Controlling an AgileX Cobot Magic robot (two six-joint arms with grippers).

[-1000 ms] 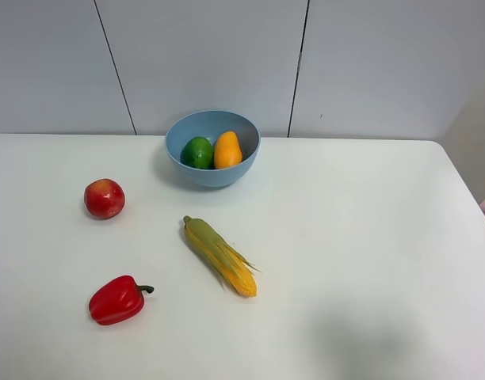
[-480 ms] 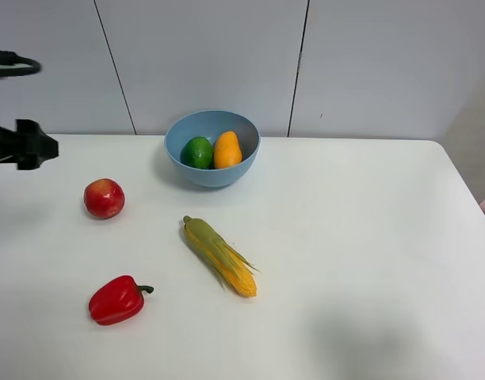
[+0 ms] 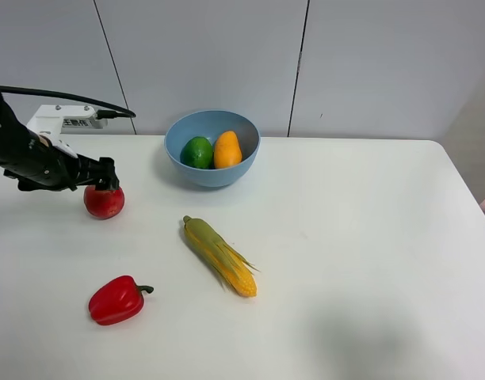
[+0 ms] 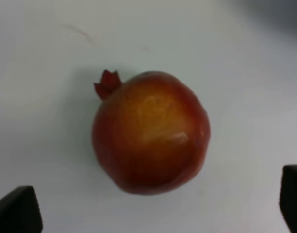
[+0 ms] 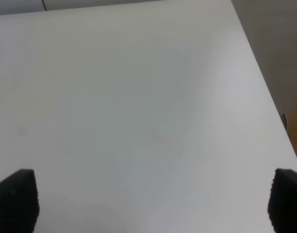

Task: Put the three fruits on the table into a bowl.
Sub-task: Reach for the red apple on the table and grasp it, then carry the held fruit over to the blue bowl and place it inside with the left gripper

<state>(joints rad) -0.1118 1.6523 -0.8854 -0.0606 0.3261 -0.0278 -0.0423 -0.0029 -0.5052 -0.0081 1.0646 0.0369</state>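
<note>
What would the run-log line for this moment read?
stage: third fruit pickup | left gripper: open, at red fruit, no grasp | right gripper: open, over table | bowl: lime, mango inside

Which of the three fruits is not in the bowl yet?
The round red fruit: it sits on the table under the open left end effector, while the lime and mango lie in the blue bowl.

Open path from apple (image 3: 105,202) to bowl (image 3: 215,179)
Only bare table (image 3: 151,207) lies between them; corn (image 3: 220,256) and pepper (image 3: 114,300) sit aside; lime (image 3: 198,153) and mango (image 3: 227,150) take up half the bowl
</note>
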